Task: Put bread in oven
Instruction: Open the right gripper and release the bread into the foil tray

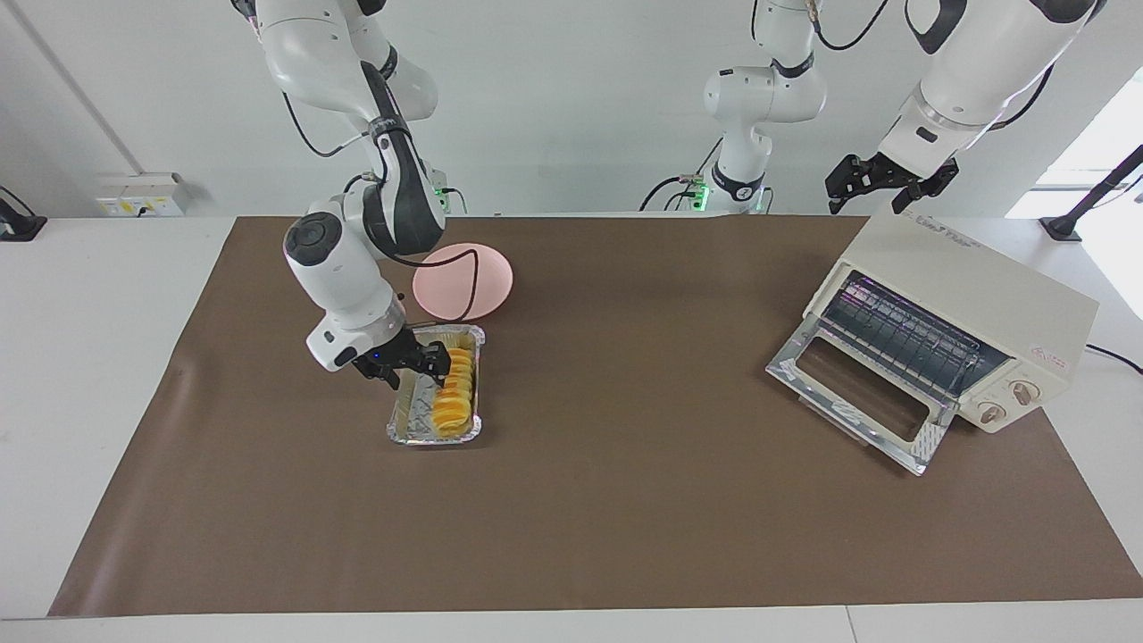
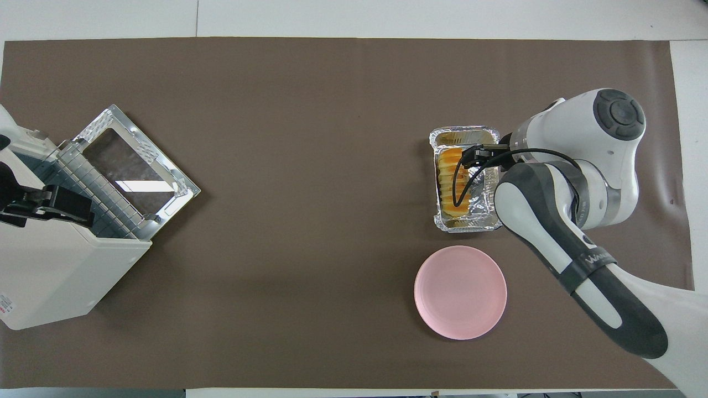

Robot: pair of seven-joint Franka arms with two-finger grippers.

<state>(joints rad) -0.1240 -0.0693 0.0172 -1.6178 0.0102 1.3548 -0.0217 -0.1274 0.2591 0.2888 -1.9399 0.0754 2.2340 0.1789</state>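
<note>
bread (image 2: 452, 185) partly covered by right gripper (image 1: 418, 366) and its cable, finger gap unclear, oven (image 2: 55, 265) cut by overhead edge, left gripper (image 1: 880, 183) mostly off that edge, oven knobs (image 1: 1007, 404) too small to read

1. A robotics laboratory: two white Franka arms (image 1: 357, 205) are mounted at one long edge of a white table (image 1: 89, 357), cables trailing from their bases.
2. A brown mat (image 1: 625, 500) covers the worktop almost edge to edge.
3. Bare white walls and a wall-mounted socket box (image 1: 143, 195) near one corner frame the bench.
4. Kitchen props serve as test pieces: a toaster oven (image 1: 946, 330), a foil tray (image 1: 438, 435) and a pink plate (image 1: 464, 281).
</note>
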